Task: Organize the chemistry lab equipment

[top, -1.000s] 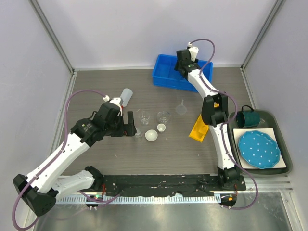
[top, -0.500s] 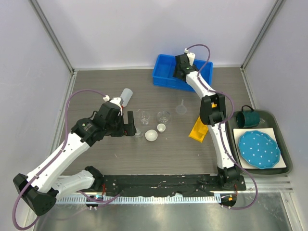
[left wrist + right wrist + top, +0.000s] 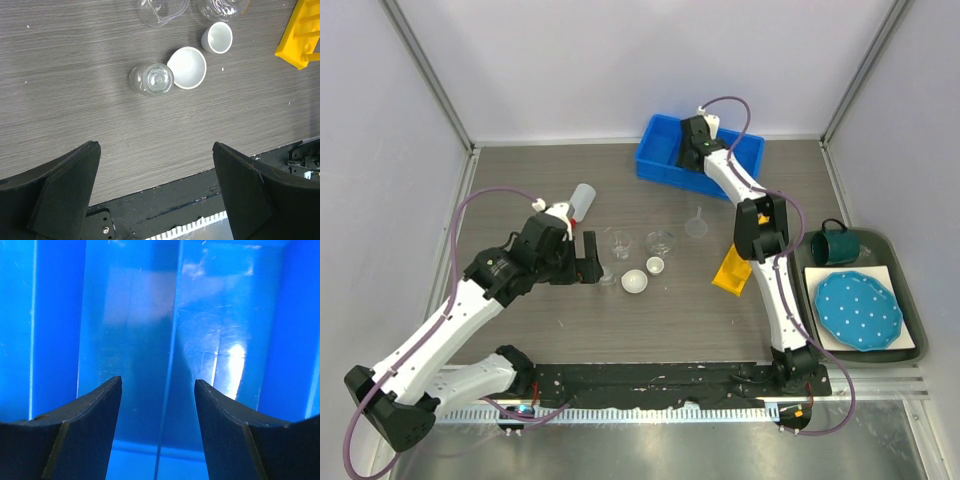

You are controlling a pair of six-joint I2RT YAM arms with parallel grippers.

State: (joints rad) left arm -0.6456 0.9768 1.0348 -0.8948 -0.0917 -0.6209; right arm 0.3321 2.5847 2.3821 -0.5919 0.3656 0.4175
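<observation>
My left gripper (image 3: 590, 258) is open and empty, just left of a small glass beaker (image 3: 608, 280). In the left wrist view the gripper (image 3: 155, 146) hovers with that beaker (image 3: 151, 79) ahead of it. A white dish (image 3: 187, 67) touches the beaker and a smaller white dish (image 3: 218, 37) stands behind. Two clear beakers (image 3: 620, 242) (image 3: 660, 241), a glass funnel (image 3: 697, 226), the red-capped squeeze bottle (image 3: 581, 203) and the yellow rack (image 3: 732, 268) stand around. My right gripper (image 3: 690, 150) is open inside the blue bin (image 3: 660, 160). A thin blue ridge runs along the bin floor between the jaws of the right gripper (image 3: 157, 382).
A dark tray (image 3: 910, 300) at the right holds a teal mug (image 3: 835, 243) and a blue dotted plate (image 3: 858, 309). A black rail (image 3: 650, 380) runs along the near table edge. The enclosure walls close in at the back and sides.
My right gripper has shifted a little left and down into the blue bin. The left arm has barely moved.
</observation>
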